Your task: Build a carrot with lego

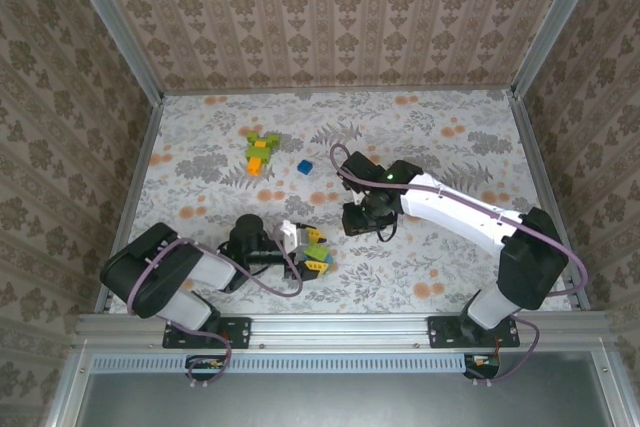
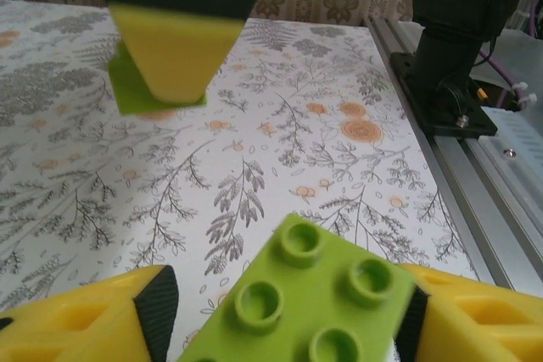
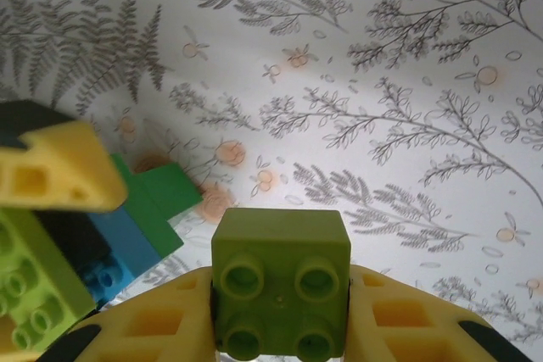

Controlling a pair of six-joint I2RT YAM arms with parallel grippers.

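The right gripper (image 3: 280, 298) is clenched on a green two-by-two brick (image 3: 280, 247), whose studs face the wrist camera. From above, this gripper (image 1: 365, 219) hangs near the middle of the flowered table (image 1: 450, 137). The left gripper (image 2: 288, 324) lies low near the front edge, just left of the right one (image 1: 303, 249). Its jaws straddle a light green brick (image 2: 314, 307). One pad touches the brick's corner and a strip of table shows between the other pad and the brick, so the jaws stand released rather than pinching. In the right wrist view that brick (image 3: 30, 286) sits against a black piece (image 3: 72, 239), a blue brick (image 3: 119, 252) and a dark green brick (image 3: 157, 197); how they are joined I cannot tell. Farther back and to the left lies a cluster (image 1: 261, 150) of light green, orange and dark green bricks. A loose blue block (image 1: 304, 166) sits just to its right, apart from it.
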